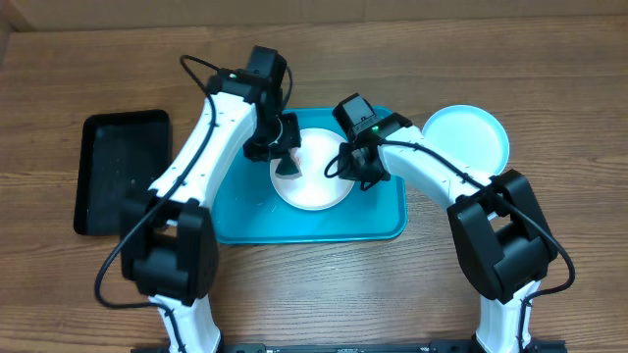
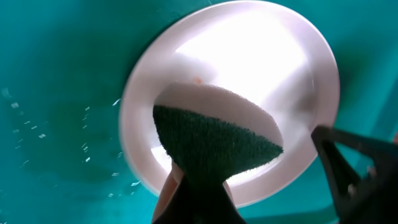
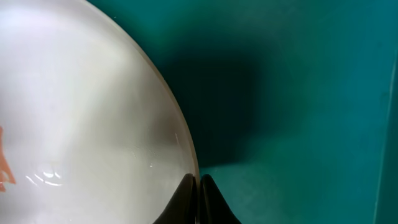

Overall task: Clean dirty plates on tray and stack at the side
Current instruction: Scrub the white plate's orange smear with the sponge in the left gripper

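While the right jaws pinch the white plate by its rim, steadying it on the tray midway between the tabletop's left and right edges, sweep the sponge clenched in the left jaws firmly across the orange smear, pressing flat.

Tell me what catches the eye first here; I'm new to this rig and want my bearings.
The white plate in the middle of the turquoise tray, with both arms over it. The left hand holds a green-faced sponge above it while the right hand pinches its rim. A light blue plate lies off the tray, to its right.
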`<state>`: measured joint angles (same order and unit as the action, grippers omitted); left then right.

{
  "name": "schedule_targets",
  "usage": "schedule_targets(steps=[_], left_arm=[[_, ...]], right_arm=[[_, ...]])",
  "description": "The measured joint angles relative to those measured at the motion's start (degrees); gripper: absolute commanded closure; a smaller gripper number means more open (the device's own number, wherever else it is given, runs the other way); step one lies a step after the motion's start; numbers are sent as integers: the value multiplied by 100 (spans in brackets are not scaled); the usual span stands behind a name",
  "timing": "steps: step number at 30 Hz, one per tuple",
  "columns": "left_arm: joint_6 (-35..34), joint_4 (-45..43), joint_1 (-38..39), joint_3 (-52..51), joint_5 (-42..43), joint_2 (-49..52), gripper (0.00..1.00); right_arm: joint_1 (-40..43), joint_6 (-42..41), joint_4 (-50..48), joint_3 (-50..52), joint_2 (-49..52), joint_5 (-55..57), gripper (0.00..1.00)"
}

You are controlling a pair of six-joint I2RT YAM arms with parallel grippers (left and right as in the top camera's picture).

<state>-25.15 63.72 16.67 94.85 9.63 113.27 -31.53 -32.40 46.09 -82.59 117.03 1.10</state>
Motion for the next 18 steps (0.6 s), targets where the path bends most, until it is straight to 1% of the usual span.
schedule_targets(steps=[8, 14, 18], left_arm=[[-153, -382, 345, 0, 94, 730, 96], [-181, -424, 474, 0, 122, 1075, 96], [-192, -352, 459, 0, -186, 1115, 96]], right_arm=[[-190, -17, -22, -2, 15, 61, 96], [-188, -20, -22, -2, 17, 63, 96], [-188, -17, -17, -2, 24, 61, 96]])
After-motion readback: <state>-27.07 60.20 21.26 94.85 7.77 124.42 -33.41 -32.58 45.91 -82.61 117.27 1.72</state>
